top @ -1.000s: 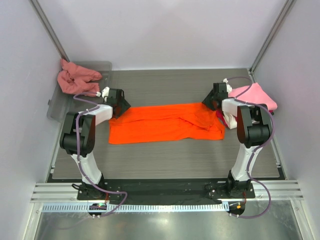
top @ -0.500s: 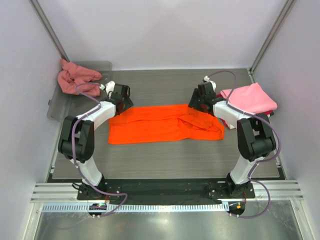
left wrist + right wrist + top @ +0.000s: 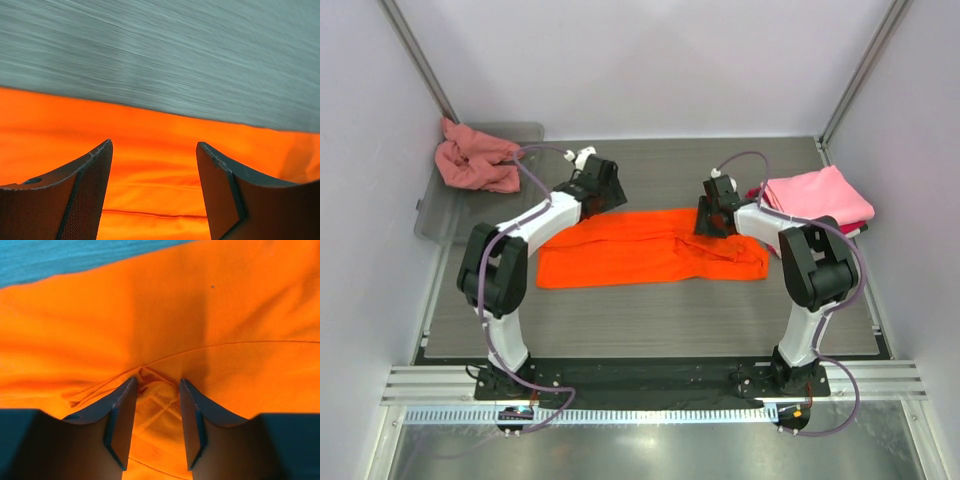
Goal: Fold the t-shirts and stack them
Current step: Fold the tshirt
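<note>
Left end effector (image 3: 153,146) and right end effector (image 3: 156,381), open, newly inward over rumpled orange t-shirt (image 3: 650,256)

Orange t-shirt (image 3: 650,250): bright and plain, lying lengthwise across the middle of the table (image 3: 650,320), folded over into a long band, its right end bunching into creases with a stitched seam showing. Light pink t-shirt (image 3: 820,195): lying flat and folded at the right edge, sitting on the crimson t-shirt (image 3: 858,229), which is peeking out only as a sliver. Salmon-pink t-shirt (image 3: 470,160): lying crumpled in a heap on the grey tray (image 3: 435,215), far left.
</note>
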Controlling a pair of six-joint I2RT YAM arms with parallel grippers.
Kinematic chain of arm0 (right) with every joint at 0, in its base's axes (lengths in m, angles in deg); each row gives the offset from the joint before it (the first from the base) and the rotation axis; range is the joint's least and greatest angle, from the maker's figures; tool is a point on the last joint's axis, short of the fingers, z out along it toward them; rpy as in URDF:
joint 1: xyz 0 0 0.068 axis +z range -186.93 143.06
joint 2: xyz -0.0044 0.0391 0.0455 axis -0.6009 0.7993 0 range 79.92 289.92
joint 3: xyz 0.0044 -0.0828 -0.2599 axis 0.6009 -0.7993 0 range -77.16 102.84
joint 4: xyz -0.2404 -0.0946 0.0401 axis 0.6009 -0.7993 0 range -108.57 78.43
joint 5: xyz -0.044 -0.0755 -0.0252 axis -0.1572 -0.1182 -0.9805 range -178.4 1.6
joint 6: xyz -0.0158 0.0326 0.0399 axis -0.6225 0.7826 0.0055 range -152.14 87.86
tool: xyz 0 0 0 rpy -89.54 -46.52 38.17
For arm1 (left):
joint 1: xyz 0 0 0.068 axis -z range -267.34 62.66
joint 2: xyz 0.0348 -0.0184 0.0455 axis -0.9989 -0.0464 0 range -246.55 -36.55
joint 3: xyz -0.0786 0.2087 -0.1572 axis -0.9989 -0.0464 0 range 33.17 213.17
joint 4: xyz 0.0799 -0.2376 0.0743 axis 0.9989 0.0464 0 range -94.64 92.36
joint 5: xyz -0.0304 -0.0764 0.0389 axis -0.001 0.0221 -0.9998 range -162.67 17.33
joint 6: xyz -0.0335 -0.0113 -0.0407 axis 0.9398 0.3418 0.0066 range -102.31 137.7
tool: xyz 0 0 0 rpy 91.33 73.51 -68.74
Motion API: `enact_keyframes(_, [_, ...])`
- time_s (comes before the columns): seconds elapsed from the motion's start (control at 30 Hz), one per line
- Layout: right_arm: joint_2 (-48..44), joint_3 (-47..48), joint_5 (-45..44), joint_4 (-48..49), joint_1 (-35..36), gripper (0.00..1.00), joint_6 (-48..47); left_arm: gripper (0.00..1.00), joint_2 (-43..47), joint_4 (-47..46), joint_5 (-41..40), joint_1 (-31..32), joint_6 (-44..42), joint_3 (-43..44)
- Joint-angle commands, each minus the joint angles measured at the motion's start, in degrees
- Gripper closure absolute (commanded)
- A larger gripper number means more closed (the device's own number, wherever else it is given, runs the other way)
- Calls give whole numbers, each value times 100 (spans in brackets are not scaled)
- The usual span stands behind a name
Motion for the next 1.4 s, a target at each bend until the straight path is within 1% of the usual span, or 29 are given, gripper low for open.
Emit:
enact_keyframes(0.0, [-162, 56, 106, -165, 86, 58, -166, 32, -560, 129, 572, 193, -161, 488])
enact_keyframes(0.03, [-215, -23, 149, -165, 86, 64, -174, 32, -701, 243, 764, 237, -204, 793])
enact_keyframes(0.1, [-407, -102, 211, -174, 95, 73, -210, 33, -948, 384, 897, 386, -309, 1102])
enact_keyframes(0.13, [-478, -172, 255, -165, 95, 79, -210, 33, -1175, 489, 933, 447, -336, 1234])
enact_keyframes(0.17, [-540, -199, 386, -174, 95, 82, -236, 33, -1264, 498, 1107, 535, -371, 1462])
enact_keyframes(0.23, [-741, -287, 483, -182, 104, 88, -271, 33, -1510, 534, 1318, 597, -406, 1631])
enact_keyframes(0.27, [-812, -313, 666, -191, 104, 88, -289, 33, -1598, 542, 1424, 667, -433, 1814])
enact_keyframes(0.33, [-1049, -418, 686, -261, 113, 88, -298, 33, -1791, 621, 1442, 738, -477, 1973])
enact_keyframes(0.47, [-1462, -682, 896, -367, 122, 87, -324, 33, -2073, 666, 1653, 826, -608, 2299])
enact_keyframes(0.5, [-1550, -770, 1027, -376, 130, 87, -254, 33, -2135, 666, 1819, 835, -644, 2360])
enact_keyframes(0.57, [-1857, -1077, 1177, -384, 183, 78, -219, 33, -2240, 665, 1891, 844, -670, 2457])
enact_keyframes(0.6, [-1998, -1191, 1239, -393, 192, 72, -175, 33, -2258, 657, 1926, 844, -688, 2475])
enact_keyframes(0.63, [-2121, -1462, 1431, -393, 218, 64, -105, 33, -2276, 631, 2004, 852, -697, 2510])
enact_keyframes(0.67, [-2253, -1587, 1537, -402, 227, 60, -61, 33, -2293, 622, 2040, 852, -732, 2510])
enact_keyframes(0.7, [-2568, -1710, 1625, -402, 227, 55, -26, 33, -2302, 604, 2066, 861, -758, 2519])
enact_keyframes(0.73, [-2719, -1894, 1722, -402, 227, 45, 27, 33, -2311, 595, 2067, 870, -776, 2519])
enact_keyframes(0.83, [-3229, -1958, 1609, -490, 209, 39, 89, 33, -2320, 595, 2084, 879, -820, 2554])
enact_keyframes(0.87, [-3282, -1922, 1426, -507, 201, 39, 115, 33, -2311, 587, 2136, 879, -820, 2563])
enact_keyframes(0.97, [-3195, -1642, 1258, -516, 60, 41, 168, 33, -2250, 578, 2154, 888, -802, 2546])
enact_keyframes(1.03, [-2924, -1379, 1152, -508, 16, 44, 186, 33, -2154, 586, 2207, 888, -794, 2528])
enact_keyframes(1.13, [-2581, -1184, 758, -507, -36, 48, 308, 33, -2004, 578, 2295, 905, -785, 2370])
enact_keyframes(1.17, [-2536, -1192, 661, -525, -80, 49, 378, 33, -1891, 569, 2330, 922, -793, 2335])
enact_keyframes(1.2, [-2518, -1210, 372, -516, -133, 50, 553, 33, -1837, 560, 2365, 949, -802, 2230])
enact_keyframes(1.23, [-2518, -1315, 256, -516, -264, 54, 633, 33, -1776, 551, 2365, 975, -846, 2186])
enact_keyframes(1.3, [-2614, -1455, -24, -525, -414, 57, 852, 33, -1626, 551, 2383, 1063, -899, 2098])
enact_keyframes(1.37, [-2824, -1693, -192, -534, -616, 60, 950, 33, -1408, 551, 2357, 1072, -899, 1834])
